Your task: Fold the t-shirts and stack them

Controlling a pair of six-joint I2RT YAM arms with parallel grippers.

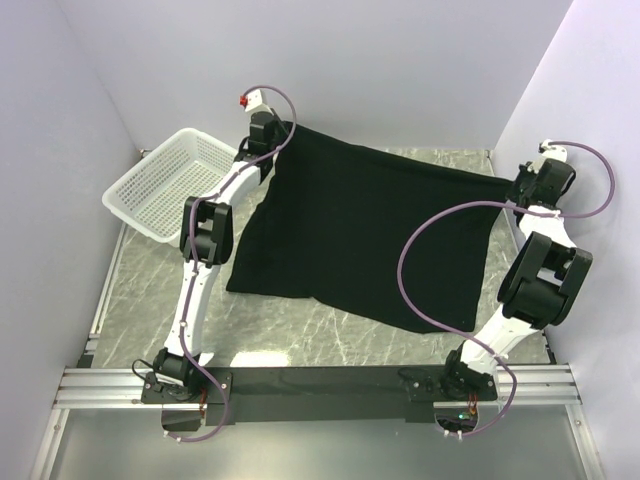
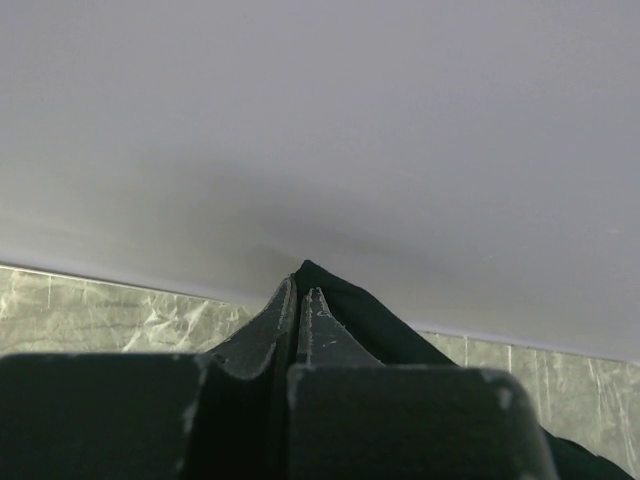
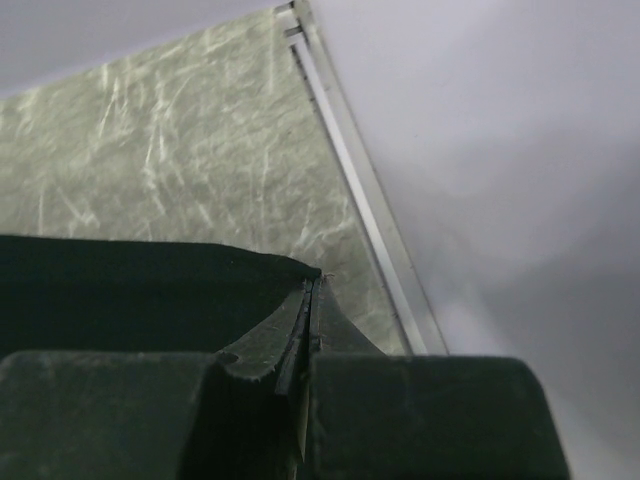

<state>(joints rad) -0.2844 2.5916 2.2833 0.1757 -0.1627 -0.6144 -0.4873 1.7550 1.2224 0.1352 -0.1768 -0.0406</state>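
My left hand [image 2: 300, 292] is pinched tight on one top corner of the black shirt [image 1: 350, 230]. My right hand [image 3: 312, 290] is clamped on the other corner. The shirt hangs stretched between them, and its lower part drapes onto the bench [image 1: 330, 340]. A white basket [image 1: 165, 185] sits at the far left, near the shirt's left edge.

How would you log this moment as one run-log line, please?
phase: t-shirt stretched between hands | left hand: shut on far-left corner | right hand: shut on far-right corner | white basket: left of t-shirt
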